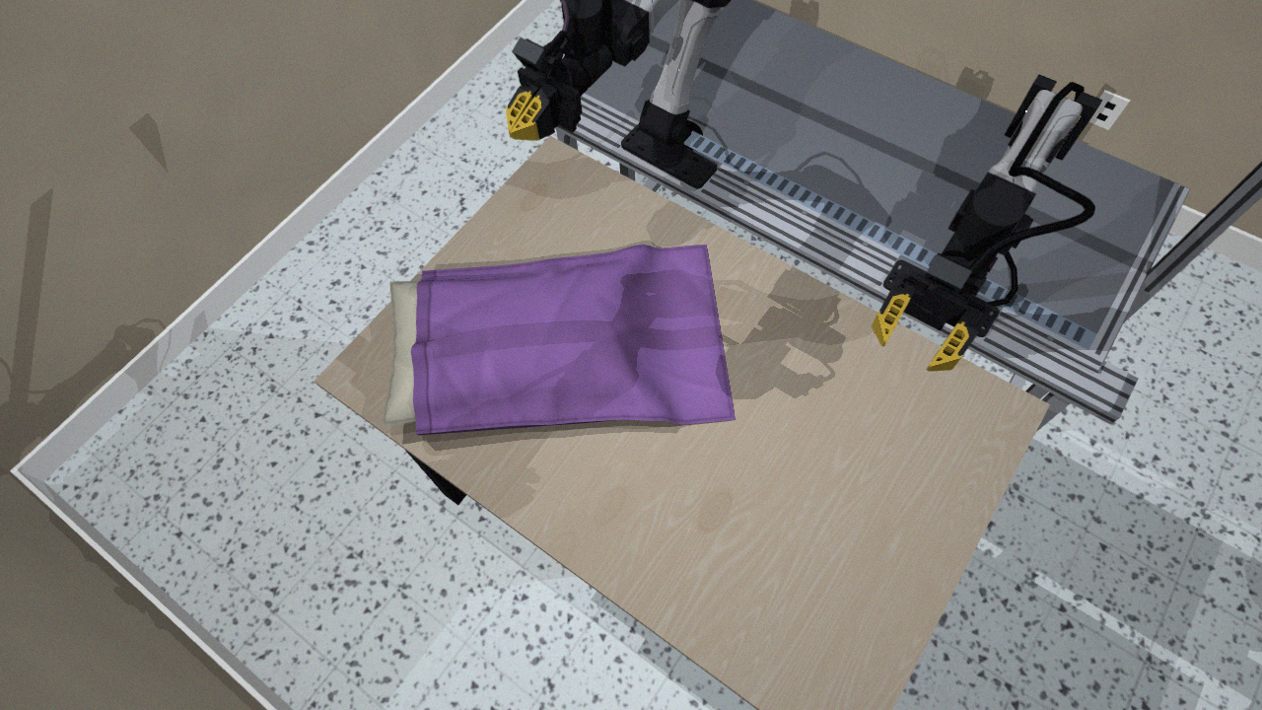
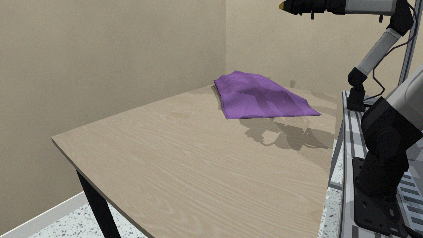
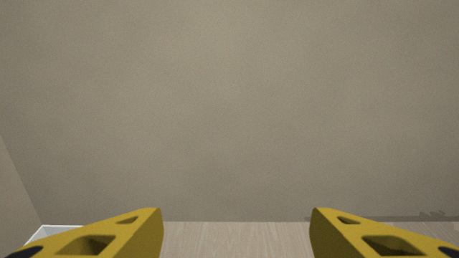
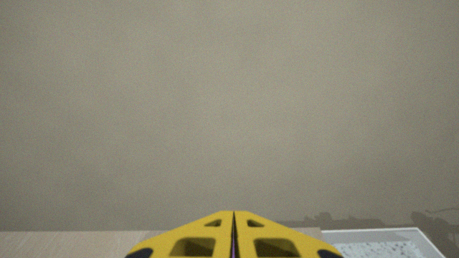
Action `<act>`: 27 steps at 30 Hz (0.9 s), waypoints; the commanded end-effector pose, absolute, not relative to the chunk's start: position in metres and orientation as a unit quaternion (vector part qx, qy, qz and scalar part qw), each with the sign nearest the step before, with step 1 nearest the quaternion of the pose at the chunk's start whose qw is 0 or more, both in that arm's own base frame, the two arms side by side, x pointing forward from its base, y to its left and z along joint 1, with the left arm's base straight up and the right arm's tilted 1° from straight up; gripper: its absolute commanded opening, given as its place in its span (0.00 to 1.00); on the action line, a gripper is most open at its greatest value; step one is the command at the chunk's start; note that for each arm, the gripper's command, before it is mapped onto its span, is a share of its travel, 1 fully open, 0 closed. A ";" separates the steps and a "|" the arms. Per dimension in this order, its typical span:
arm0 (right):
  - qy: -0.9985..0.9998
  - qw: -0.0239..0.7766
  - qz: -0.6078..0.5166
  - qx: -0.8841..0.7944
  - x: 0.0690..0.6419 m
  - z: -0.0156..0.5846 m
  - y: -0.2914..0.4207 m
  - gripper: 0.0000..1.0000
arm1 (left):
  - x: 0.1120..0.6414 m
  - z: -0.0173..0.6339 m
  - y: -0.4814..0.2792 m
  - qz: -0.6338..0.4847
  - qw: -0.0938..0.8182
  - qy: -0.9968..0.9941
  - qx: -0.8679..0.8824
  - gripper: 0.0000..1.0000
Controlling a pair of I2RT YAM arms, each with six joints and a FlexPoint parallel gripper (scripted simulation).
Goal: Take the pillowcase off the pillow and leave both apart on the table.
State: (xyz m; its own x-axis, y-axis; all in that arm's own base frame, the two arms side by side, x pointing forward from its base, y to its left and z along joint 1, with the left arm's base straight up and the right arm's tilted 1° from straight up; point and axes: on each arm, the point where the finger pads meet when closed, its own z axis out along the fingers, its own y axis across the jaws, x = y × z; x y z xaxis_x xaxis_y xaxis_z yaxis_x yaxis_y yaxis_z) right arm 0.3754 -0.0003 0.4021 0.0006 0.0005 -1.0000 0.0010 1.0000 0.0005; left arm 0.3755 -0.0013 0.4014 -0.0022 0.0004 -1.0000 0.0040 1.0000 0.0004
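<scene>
The purple pillowcase (image 1: 529, 375) (image 2: 251, 81) lies on the table (image 1: 838, 547) (image 2: 147, 171) around most of the cream pillow (image 1: 402, 353). A strip of pillow shows past the hemmed mouth at the picture's left in the top view. The far part of the case lies flatter. My left gripper (image 1: 908, 353) (image 3: 236, 219) is part open and empty, over the table's rail-side edge, away from the case. My right gripper (image 1: 524, 123) (image 2: 281, 5) (image 4: 233, 222) is shut and empty, high beyond the table's upper corner. A purple sliver shows through its finger gap. The rest of the pillow is hidden inside.
The metal rail (image 1: 794, 229) with both arm bases runs along one table side. A dark post (image 1: 1209, 229) stands beyond its end. The pillow's bare end lies near the table's left corner. Bare walls (image 2: 118, 44) stand behind the table.
</scene>
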 end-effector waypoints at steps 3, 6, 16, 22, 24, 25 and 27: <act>0.720 0.694 0.004 -0.011 0.378 0.390 0.005 0.03 | 0.368 0.418 0.000 0.000 0.718 0.696 0.001 0.60; 0.719 0.695 0.005 -0.012 0.378 0.391 0.006 0.03 | 0.368 0.418 0.000 -0.001 0.718 0.696 0.001 0.60; 0.718 0.696 0.004 -0.011 0.378 0.393 0.005 0.03 | 0.368 0.418 0.000 -0.001 0.718 0.696 0.000 0.60; 0.716 0.698 0.004 -0.011 0.378 0.395 0.005 0.03 | 0.368 0.418 0.000 -0.002 0.718 0.696 -0.001 0.60; 0.716 0.698 0.004 -0.011 0.378 0.395 0.005 0.03 | 0.379 0.398 -0.011 -0.027 0.691 0.722 0.000 0.60; 0.716 0.698 0.004 -0.011 0.378 0.395 0.005 0.03 | 0.379 0.394 -0.014 -0.038 0.683 0.729 -0.003 0.60; 0.716 0.698 0.004 -0.011 0.378 0.395 0.005 0.03 | 0.379 0.394 -0.014 -0.038 0.683 0.729 -0.003 0.60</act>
